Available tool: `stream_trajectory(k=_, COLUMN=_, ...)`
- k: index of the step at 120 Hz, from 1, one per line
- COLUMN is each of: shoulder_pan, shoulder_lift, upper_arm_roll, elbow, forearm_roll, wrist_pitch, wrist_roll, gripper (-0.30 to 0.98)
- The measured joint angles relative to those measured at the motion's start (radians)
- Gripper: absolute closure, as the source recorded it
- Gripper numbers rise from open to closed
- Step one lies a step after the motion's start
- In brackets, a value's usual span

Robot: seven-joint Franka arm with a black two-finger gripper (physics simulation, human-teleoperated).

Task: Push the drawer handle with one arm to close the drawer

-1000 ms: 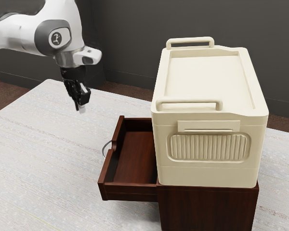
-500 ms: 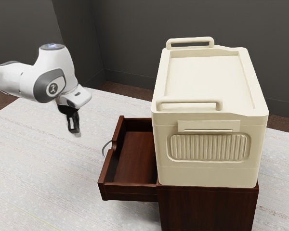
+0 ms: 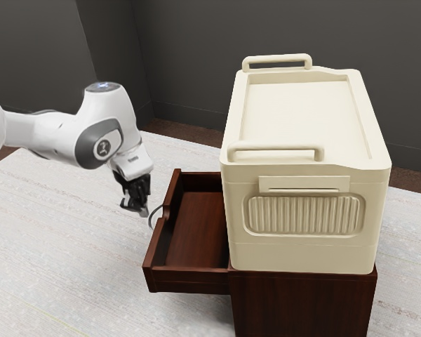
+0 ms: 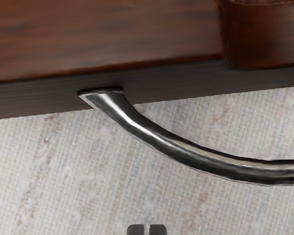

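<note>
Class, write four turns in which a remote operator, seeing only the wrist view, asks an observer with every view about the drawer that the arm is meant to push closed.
Operator: I see the curved metal handle and part of the drawer. How does the drawer stand in its housing?
Observer: The exterior view shows it pulled well out of the dark wooden cabinet, toward that view's left.
Operator: Is anything on top of that cabinet?
Observer: Yes, a cream box with a ribbed side panel rests there.
</note>
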Motion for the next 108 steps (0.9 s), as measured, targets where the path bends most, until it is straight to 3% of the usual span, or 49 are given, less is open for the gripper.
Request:
stream_trajectory(k=50, shoulder_pan=0.056, shoulder_lift=0.048, upper_arm_roll=-0.077, elbow=0.037, forearm_roll=-0.084, wrist_pitch=0.003, wrist_roll=0.116, gripper=0.79)
stream_trajectory(k=108, shoulder_pan=0.042, shoulder_lift=0.107, upper_arm_roll=-0.153, elbow=0.105, forearm_roll=-0.174, wrist_pitch=0.009, wrist_roll=0.181, gripper=0.79)
